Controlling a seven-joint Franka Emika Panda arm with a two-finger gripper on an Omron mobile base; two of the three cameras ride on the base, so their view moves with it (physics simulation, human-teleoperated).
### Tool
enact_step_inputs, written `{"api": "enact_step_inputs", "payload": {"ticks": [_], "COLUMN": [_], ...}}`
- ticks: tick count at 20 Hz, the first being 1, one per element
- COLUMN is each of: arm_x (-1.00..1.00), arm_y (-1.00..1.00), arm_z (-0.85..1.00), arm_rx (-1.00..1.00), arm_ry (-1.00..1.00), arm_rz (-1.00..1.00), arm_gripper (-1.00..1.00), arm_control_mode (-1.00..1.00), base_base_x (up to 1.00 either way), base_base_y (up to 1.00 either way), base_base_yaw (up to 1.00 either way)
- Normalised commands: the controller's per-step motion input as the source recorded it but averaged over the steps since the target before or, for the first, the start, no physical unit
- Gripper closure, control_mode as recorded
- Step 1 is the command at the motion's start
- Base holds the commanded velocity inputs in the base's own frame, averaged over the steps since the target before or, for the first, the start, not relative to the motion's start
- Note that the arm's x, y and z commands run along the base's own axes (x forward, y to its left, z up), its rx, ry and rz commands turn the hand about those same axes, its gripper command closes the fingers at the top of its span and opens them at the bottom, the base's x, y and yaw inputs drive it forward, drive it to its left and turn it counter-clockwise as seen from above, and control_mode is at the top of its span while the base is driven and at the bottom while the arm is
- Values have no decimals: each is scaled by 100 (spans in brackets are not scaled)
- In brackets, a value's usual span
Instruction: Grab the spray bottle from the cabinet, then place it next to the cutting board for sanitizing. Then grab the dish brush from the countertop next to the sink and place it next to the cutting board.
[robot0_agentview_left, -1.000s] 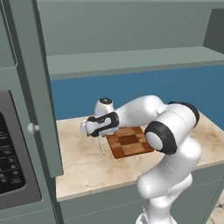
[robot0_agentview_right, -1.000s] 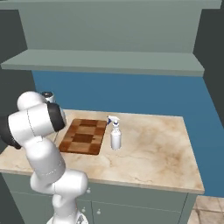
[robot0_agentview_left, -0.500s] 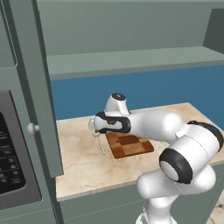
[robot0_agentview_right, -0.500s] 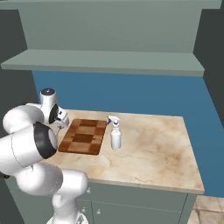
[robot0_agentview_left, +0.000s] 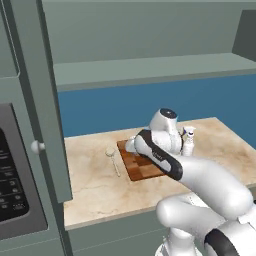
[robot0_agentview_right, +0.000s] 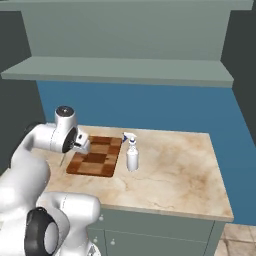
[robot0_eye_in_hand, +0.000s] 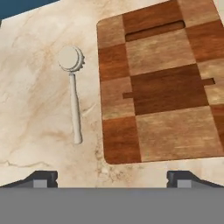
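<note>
The dish brush (robot0_eye_in_hand: 73, 89) lay flat on the marble bench (robot0_eye_in_hand: 39, 131), just beside the cutting board's (robot0_eye_in_hand: 162, 92) long edge, handle running alongside it, not touching. The gripper (robot0_eye_in_hand: 111, 177) hovered above with its fingers spread wide apart, nothing between them. Over on the board's other side, the spray bottle (robot0_agentview_right: 132, 154) stood upright on the bench, close against that edge, below the cabinet (robot0_agentview_right: 120, 70) shelf.
</note>
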Motion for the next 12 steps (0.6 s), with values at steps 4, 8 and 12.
{"api": "enact_step_inputs", "payload": {"ticks": [4,8,12], "arm_x": [-84,-84,-63], "arm_y": [-44,-38,-36], "arm_z": [80,86,98], "arm_rx": [1,0,0], "arm_ry": [-2,0,0], "arm_rz": [0,0,0], "arm_gripper": [-100,-100,-100], "arm_control_mode": [-100,-100,-100], "base_base_x": [0,0,0], "base_base_y": [0,0,0], "base_base_yaw": [0,0,0]}}
